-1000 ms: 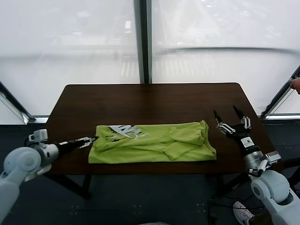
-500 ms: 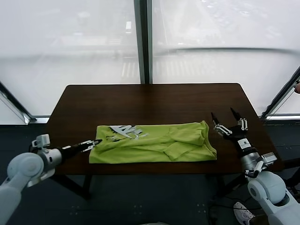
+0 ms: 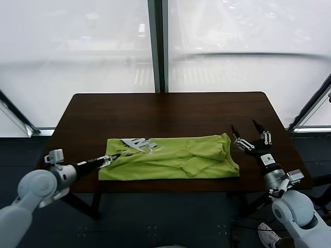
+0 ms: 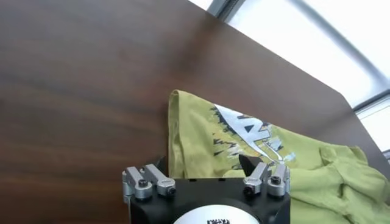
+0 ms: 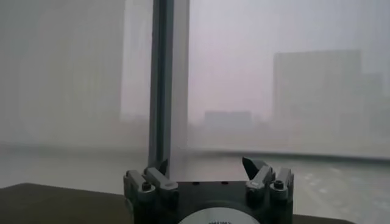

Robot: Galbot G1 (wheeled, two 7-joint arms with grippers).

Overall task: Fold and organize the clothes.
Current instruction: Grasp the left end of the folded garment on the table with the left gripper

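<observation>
The clothes are a single lime-green T-shirt (image 3: 173,157), folded into a long band near the front edge of the dark table (image 3: 165,111), with its white print at the left end. My left gripper (image 3: 111,158) reaches in low from the left. It is open, its tips at the shirt's left edge. In the left wrist view the shirt (image 4: 256,152) lies just ahead of the left gripper (image 4: 204,164), its hem between the spread fingers. My right gripper (image 3: 246,133) stands open, fingers up, just right of the shirt's right end. The right wrist view shows the right gripper (image 5: 204,164) facing the window.
The brown table top behind the shirt is bare. A dark window post (image 3: 156,46) rises behind the table's far edge, with slanted frames at both sides. The floor lies below the front edge. A corner of the table (image 5: 36,204) shows in the right wrist view.
My left gripper has slid right along the table to the shirt's left edge. My right gripper has drifted slightly left and lower, closer to the shirt's right end. The shirt has not moved.
</observation>
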